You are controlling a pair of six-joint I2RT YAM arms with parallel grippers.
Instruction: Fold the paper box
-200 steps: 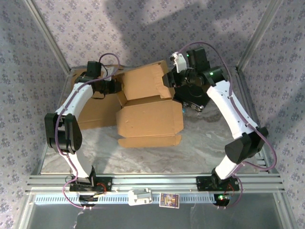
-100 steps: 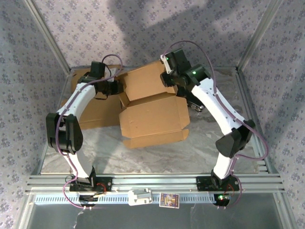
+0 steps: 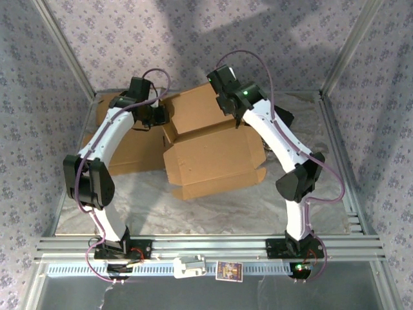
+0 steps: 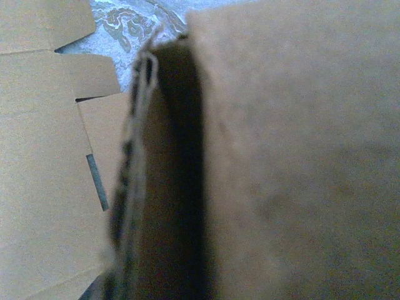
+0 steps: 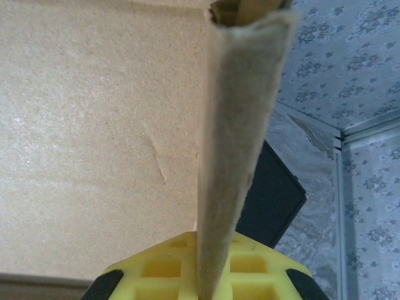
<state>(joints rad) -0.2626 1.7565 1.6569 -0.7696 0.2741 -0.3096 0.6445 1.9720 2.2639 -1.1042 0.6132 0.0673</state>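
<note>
- The right end effector [image 5: 211, 280] is clamped on a rear flap of the brown cardboard box [image 3: 213, 155], apparently to raise it.
- The left end effector [image 3: 159, 116] is shut on the opposite edge, seemingly as an anchor.
- The box is held up over the grey marbled table [image 3: 213, 216], between both arms.

Bare table [image 3: 213, 213] across the lower middle of the frame lies open — paper box [image 3: 213, 155] and flat cardboard [image 3: 132, 155] crowd the upper half.
</note>
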